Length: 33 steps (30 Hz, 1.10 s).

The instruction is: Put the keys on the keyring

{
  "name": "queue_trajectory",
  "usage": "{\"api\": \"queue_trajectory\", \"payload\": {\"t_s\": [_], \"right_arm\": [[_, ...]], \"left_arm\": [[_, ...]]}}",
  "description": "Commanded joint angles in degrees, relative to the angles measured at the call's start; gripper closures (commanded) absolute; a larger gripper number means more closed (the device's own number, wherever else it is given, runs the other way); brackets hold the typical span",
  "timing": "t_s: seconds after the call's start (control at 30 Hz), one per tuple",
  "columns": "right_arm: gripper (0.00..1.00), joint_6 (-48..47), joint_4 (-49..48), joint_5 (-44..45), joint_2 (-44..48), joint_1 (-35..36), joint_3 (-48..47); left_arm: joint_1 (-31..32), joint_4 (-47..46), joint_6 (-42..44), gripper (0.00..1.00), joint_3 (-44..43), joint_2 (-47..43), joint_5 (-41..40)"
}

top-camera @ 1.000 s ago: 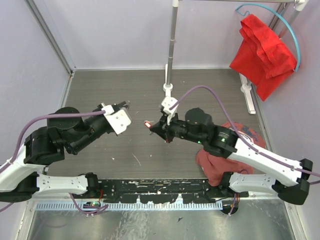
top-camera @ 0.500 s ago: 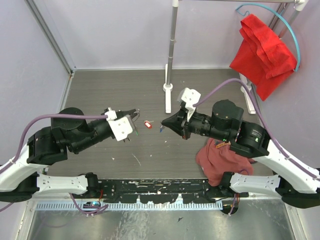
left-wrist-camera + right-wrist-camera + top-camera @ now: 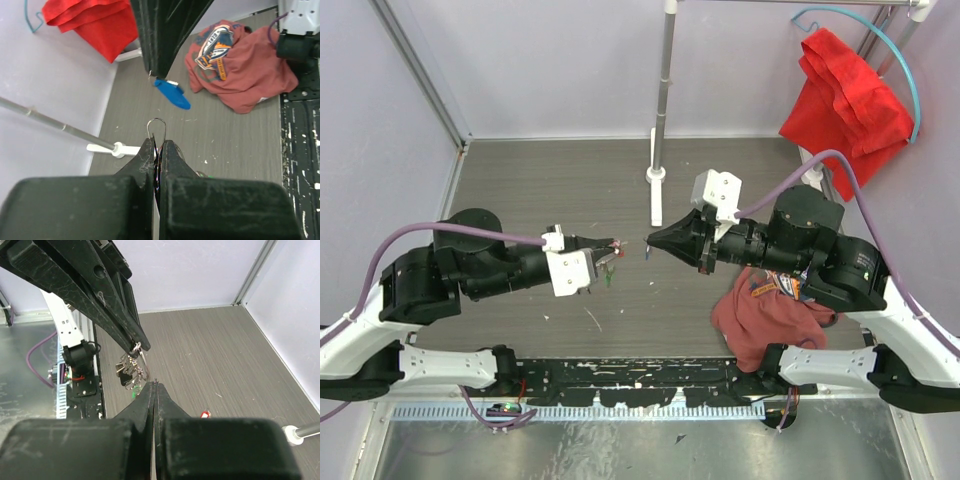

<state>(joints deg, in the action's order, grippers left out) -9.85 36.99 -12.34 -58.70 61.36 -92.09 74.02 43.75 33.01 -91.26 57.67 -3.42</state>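
Centrally, the left gripper (image 3: pixel 612 247) pinches the keyring (image 3: pixel 156 119) with keys (image 3: pixel 127 372) hanging, facing the right gripper (image 3: pixel 650 245) pinching a blue key (image 3: pixel 173 94)

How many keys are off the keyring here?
2. A blue key hangs from the right hand, facing the keyring pinched in the left hand; a red-tagged key lies on the table. Others may be hidden.

No readable text or labels except the printed logo on the red shirt
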Motion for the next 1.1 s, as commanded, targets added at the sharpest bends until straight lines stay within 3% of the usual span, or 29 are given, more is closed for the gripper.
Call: {"api": "queue_trajectory", "payload": {"t_s": [0.0,0.17,0.6,1.07], "right_arm": [[1.00,-4.45,3.18,-4.10,-1.46,-0.14,-4.03],[0.99,-7.83,6.73,-6.23,-3.90,-0.15,-6.39],[1.00,-8.04,0.61,-8.17,-3.10,-0.12,-5.63],[1.00,-8.35,2.21,-14.60,-5.11,-0.15,-7.22]], "left_arm": [[0.10,2.35,0.65,1.00,-4.13,1.33,5.77],[0.64,3.13,0.73,1.00,-5.33,2.32,6.35],[2.09,5.35,0.63,1.00,-6.97,4.06,8.06],[3.32,6.35,1.14,1.00,-8.32,5.70,7.30]]}}
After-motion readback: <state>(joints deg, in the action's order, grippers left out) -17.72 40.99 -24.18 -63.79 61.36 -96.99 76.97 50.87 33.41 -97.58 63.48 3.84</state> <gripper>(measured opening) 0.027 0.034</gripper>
